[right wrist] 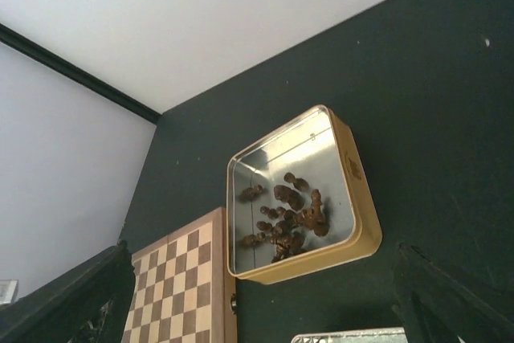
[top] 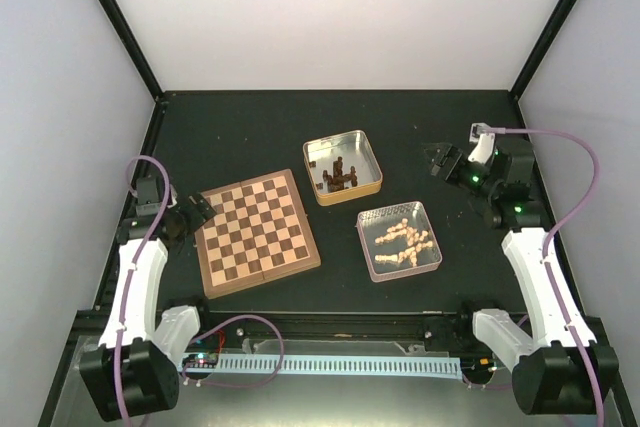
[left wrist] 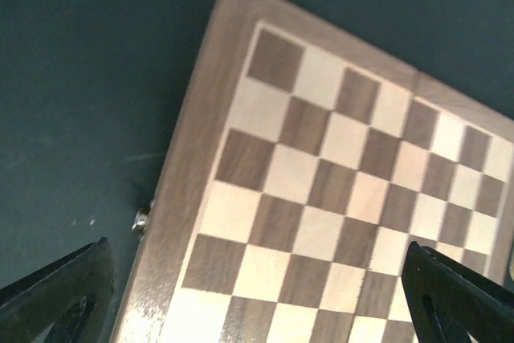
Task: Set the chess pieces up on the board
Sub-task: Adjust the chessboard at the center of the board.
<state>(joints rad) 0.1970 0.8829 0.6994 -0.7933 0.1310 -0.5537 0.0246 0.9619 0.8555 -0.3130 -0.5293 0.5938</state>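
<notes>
Pale chess pieces (top: 400, 240) lay right of board (top: 258, 232), nearer right fingers (right wrist: 72, 303); those and left fingers (left wrist: 56, 295) open, empty.

No legible text, label, brand, number or sign in any view. Small dark mark on outer side wall of gold tin (right wrist: 351, 165), right of board (right wrist: 181, 287): too small to read, cannot tell if lettering. Small electronics unit (top: 200, 359) past near tabletop edge, below board's front-left corner: markings too tiny to read.
</notes>
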